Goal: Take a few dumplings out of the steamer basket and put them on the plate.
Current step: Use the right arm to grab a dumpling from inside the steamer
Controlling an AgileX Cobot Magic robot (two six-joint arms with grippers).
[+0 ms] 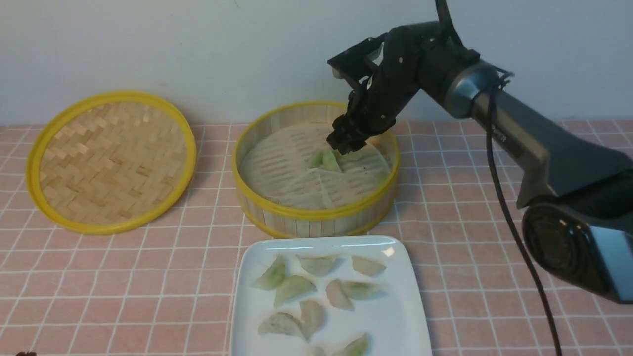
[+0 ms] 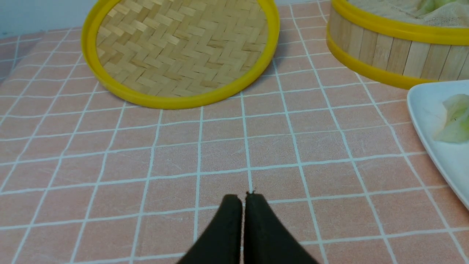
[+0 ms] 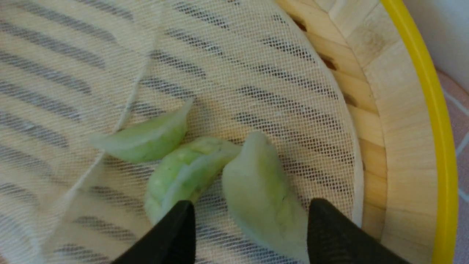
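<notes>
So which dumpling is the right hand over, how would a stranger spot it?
Find the steamer basket. Inside are three dumplings in a row. It's the end one nearest the wall, the only one between the right hand's open fingers.

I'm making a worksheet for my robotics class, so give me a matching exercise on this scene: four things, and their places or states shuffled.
1. Right tool
2. Left tool
3. Woven lid
4. Plate

A. White, with several dumplings on it
B. Closed, nothing between its tips
C. Open, over the inside of the basket
D. Yellow-rimmed, left of the basket

Pairs: 1-C, 2-B, 3-D, 4-A
</notes>
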